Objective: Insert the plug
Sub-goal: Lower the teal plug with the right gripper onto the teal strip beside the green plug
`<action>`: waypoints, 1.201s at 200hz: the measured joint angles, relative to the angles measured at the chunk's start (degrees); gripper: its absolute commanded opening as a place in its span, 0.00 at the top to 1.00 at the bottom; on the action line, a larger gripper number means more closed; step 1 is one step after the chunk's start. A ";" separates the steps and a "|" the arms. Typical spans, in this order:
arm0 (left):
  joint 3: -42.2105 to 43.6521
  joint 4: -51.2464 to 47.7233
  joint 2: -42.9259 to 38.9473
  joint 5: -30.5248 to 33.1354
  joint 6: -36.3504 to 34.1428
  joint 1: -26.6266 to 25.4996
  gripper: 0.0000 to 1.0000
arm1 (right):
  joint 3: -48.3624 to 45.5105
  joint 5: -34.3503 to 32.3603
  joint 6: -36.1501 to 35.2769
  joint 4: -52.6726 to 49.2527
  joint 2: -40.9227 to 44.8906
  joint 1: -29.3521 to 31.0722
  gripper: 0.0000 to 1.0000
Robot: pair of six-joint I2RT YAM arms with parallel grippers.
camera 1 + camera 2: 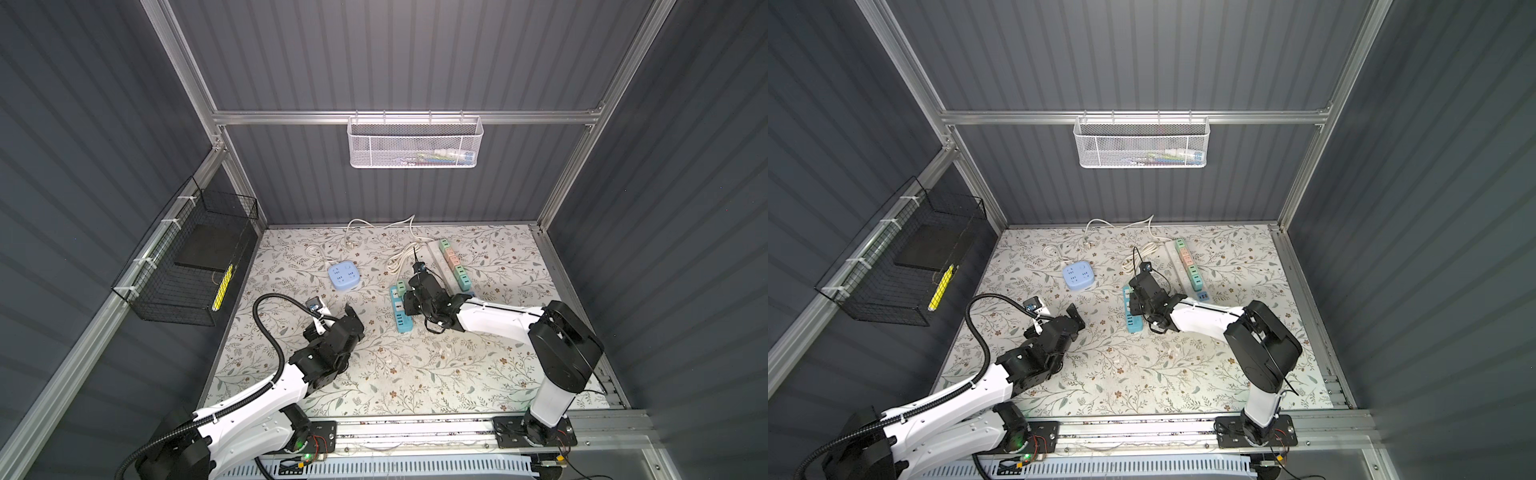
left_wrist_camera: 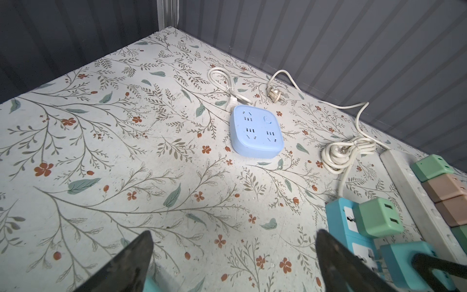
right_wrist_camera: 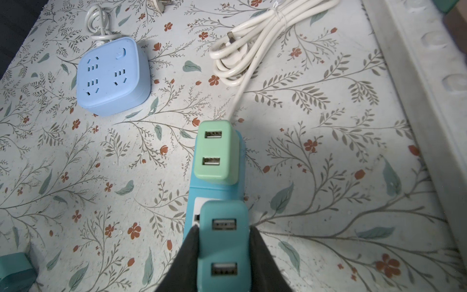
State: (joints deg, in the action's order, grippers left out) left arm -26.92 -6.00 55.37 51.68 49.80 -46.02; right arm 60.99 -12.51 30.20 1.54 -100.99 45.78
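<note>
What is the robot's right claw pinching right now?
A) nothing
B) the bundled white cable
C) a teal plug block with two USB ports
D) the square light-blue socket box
C: the right gripper is shut on both sides of the teal plug block, over the blue power strip.

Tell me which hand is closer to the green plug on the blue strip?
Right. The right gripper, shut on a teal plug, is beside the green plug on the blue strip. The left gripper is open, left of the strip in both top views.
</note>
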 measured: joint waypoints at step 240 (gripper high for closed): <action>0.00 -0.02 0.02 0.00 -0.20 0.00 0.00 | 5.29 -16.04 -1.51 -2.89 -6.78 6.64 0.76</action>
State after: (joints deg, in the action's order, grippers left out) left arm -26.92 -6.02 55.40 51.68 49.60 -46.02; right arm 66.28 -28.56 28.69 -1.34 -107.77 52.42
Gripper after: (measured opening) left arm 0.999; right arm 0.292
